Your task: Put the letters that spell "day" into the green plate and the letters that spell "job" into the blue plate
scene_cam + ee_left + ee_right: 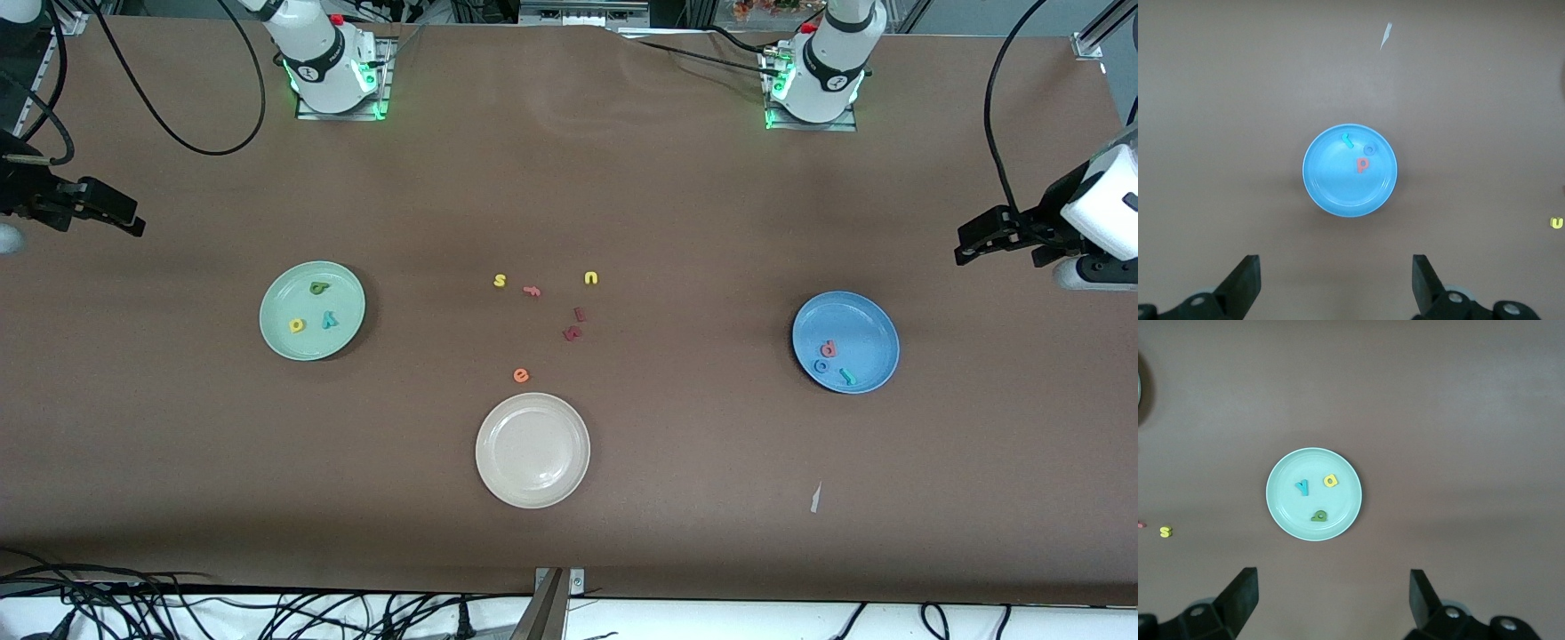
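Observation:
The green plate (283, 298) lies toward the right arm's end of the table and holds the dark green "d" (319, 287), yellow "a" (297, 325) and teal "y" (330, 320). The blue plate (864, 322) lies toward the left arm's end and holds the pinkish-red "b" (828, 348), blue "o" (821, 365) and teal "j" (847, 378). My right gripper (124, 218) (1333, 583) hangs open and empty over bare table past the green plate (1288, 510). My left gripper (973, 244) (1336, 267) hangs open and empty over bare table past the blue plate (1335, 190).
A cream-white plate (511, 471) sits mid-table, nearest the front camera. Between the plates lie loose letters: yellow "s" (500, 281), yellow "u" (591, 278), a pink piece (532, 290), dark red pieces (573, 332) and an orange "e" (521, 375). A white scrap (815, 498) lies nearer the camera than the blue plate.

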